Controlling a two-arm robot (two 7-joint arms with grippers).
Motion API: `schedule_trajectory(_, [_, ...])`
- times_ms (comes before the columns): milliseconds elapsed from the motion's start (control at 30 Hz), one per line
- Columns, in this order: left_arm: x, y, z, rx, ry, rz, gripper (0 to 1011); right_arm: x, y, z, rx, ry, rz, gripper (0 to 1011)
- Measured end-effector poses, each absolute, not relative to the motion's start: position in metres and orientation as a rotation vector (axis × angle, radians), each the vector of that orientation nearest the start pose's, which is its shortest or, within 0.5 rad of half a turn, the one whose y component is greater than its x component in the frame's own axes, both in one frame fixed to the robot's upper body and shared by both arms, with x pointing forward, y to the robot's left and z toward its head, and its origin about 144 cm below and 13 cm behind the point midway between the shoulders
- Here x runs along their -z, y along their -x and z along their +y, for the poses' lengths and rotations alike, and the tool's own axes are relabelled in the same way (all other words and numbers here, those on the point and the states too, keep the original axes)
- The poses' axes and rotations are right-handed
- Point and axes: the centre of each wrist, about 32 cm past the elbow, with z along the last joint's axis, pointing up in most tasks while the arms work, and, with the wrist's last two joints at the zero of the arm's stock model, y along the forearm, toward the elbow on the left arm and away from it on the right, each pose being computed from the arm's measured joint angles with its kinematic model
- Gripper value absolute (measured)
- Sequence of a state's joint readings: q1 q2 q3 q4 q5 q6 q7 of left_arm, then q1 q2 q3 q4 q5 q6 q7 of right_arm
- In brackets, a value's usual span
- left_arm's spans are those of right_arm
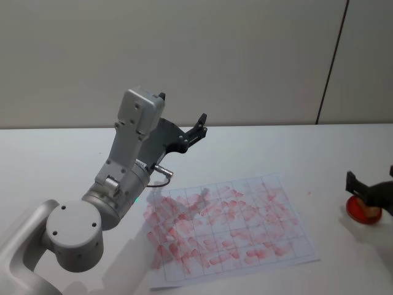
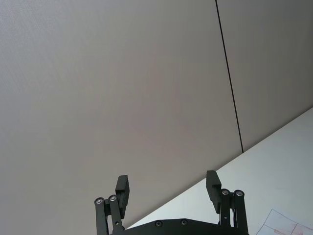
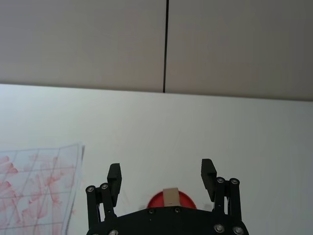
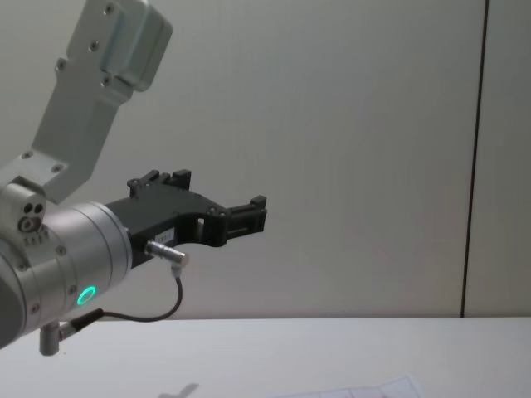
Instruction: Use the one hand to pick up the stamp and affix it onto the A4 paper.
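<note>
Stamp (image 3: 170, 197), a small tan block, sits on a round red pad (image 1: 356, 209) on the white table (image 1: 276, 153), off the right edge of the paper (image 1: 245, 246) and a little apart from it. The paper lies flat, its grey grid boxes crowded with red marks from edge to edge.

The right gripper (image 3: 161, 176) hangs over the pad on that same side of the paper. Its jaws stand wide apart and hold nothing. One finger (image 3: 115, 176) shows to each side of the stamp, and neither touches it. Whether the gripper is touching the pad cannot be told.

The left gripper (image 2: 167, 188) is lifted off the table beyond the paper's far left corner, pointing toward the grey wall (image 1: 245, 55). Its jaws are also spread wide and empty. The left arm's grey joints stand to the left of the paper and throw a shadow on it.
</note>
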State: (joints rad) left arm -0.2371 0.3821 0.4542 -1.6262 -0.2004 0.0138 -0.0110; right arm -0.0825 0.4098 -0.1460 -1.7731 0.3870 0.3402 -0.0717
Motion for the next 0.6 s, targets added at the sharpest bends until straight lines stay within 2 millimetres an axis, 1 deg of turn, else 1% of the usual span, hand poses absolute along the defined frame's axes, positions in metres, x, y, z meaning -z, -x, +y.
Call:
schedule_trajectory(200, [-1.204,-0.492,0.198,-1.124,-0.061,-0.268,1001,-1.171,-0.429,-0.278,1.438,0.301,0.225,1001])
schedule_trajectory(600, [-1.204,-0.492,0.198,-1.124,-0.061,-0.268,1001,-1.156,-0.430,-0.273,1.451,0.364,0.268,1001])
